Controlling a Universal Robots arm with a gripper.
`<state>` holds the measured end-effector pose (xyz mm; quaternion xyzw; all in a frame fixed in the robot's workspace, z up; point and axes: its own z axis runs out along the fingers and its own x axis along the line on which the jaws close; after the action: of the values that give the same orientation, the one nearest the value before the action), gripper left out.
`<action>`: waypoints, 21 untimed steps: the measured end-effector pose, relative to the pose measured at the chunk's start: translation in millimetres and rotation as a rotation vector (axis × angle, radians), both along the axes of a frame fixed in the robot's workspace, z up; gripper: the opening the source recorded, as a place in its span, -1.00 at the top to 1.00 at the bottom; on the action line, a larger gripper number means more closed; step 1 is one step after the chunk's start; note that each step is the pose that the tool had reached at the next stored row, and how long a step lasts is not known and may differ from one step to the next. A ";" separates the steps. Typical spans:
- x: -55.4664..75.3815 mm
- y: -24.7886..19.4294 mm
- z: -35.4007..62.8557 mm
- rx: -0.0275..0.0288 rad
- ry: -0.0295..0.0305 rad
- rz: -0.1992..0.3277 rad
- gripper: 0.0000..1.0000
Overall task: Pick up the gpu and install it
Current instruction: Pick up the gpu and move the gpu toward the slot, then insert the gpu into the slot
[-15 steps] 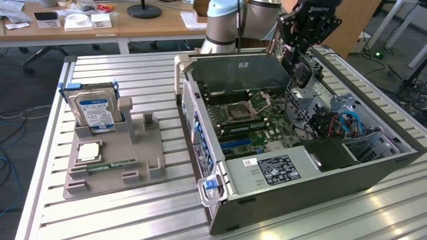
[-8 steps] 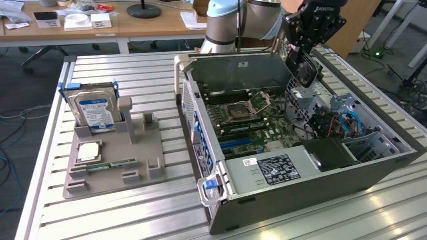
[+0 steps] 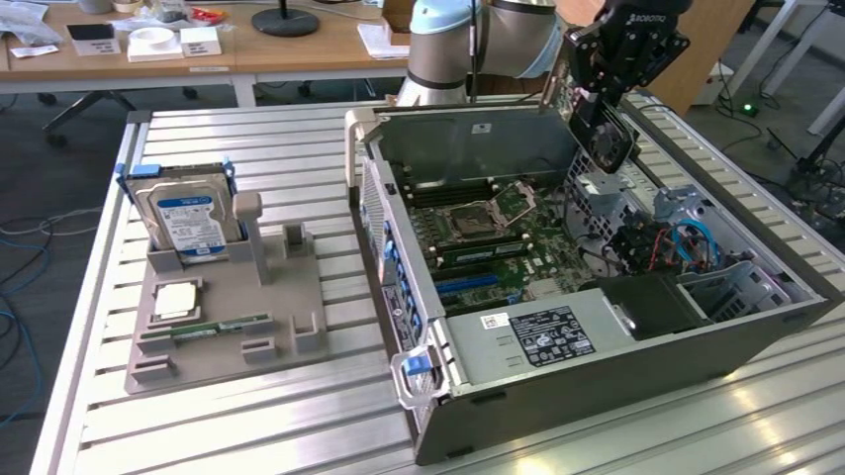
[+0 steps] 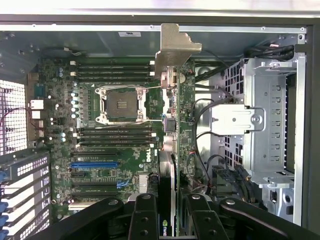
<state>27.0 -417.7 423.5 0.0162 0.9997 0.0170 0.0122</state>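
— So, where is my gpu (image 3: pixel 609 139) right now?

— Your gripper (image 3: pixel 605 101) has it. The fingers (image 4: pixel 145 215) are clamped on the card from both sides, at the end away from its silver bracket (image 4: pixel 175 47). It hangs above the open computer case (image 3: pixel 595 366), near the far corner on the exterior view's right.

— And over what, exactly?

— From the wrist you see it edge-on, black cooler towards the CPU socket (image 4: pixel 120 104). It runs along the edge of the motherboard (image 4: pixel 100 190), between that socket and the metal drive cage (image 4: pixel 270 120). The blue slot (image 4: pixel 95 164) lies on the socket's side of the card, apart from it. The card looks clear of the board, though I can't tell from these angles how high you are.

— Anything else on the table (image 3: pixel 264 435)?

— On the exterior view's left, the grey holder (image 3: pixel 225 351) stands well apart from the case. The hard drive (image 3: pixel 185 213) is upright in it, and the memory stick (image 3: pixel 218 325) lies flat lower down.
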 end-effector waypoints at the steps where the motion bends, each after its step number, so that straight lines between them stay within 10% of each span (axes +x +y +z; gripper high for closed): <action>1: 0.0 0.0 0.0 0.0000 0.0000 0.000 0.47; 21: 4.5 0.0 -0.1 0.0001 0.0000 0.000 0.47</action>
<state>31.5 -417.7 423.3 0.0161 0.9997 0.0170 0.0122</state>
